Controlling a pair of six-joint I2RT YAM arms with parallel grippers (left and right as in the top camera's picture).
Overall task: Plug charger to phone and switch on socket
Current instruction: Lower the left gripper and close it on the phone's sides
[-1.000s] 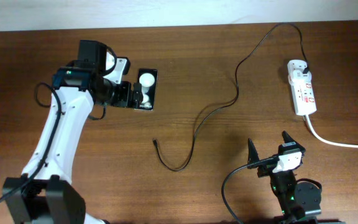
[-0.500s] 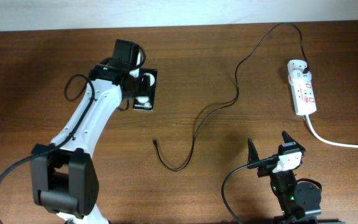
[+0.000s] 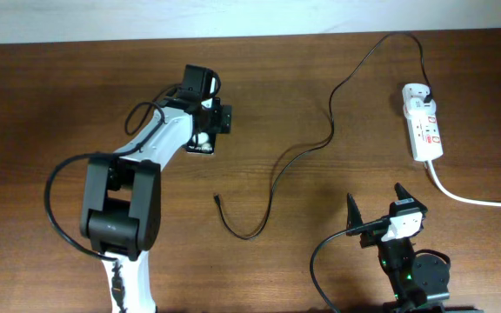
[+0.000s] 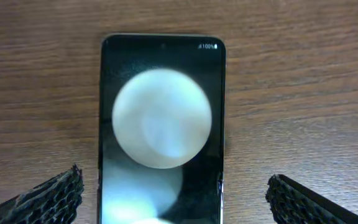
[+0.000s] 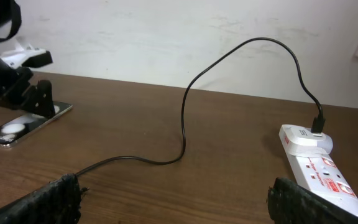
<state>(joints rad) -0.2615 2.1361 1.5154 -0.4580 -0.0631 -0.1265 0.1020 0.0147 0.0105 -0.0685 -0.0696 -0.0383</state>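
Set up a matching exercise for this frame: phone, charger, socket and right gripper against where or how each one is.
1 phone
2 charger
3 socket
4 right gripper

A white, at the right side of the table
B open, empty, by the near edge
C below the open left gripper
D free tip lying loose, unplugged

Pairs: 1-C, 2-D, 3-A, 4-B

charger [image 5: 183, 124] plugged into socket [image 5: 316, 167], phone [image 5: 25, 124] lying flat

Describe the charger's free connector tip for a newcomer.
From the white socket at the table's right, follow the thin black cable leftward to its hooked end mid-table. The connector tip is the small black nub, touching nothing, nearer the robot than the phone.
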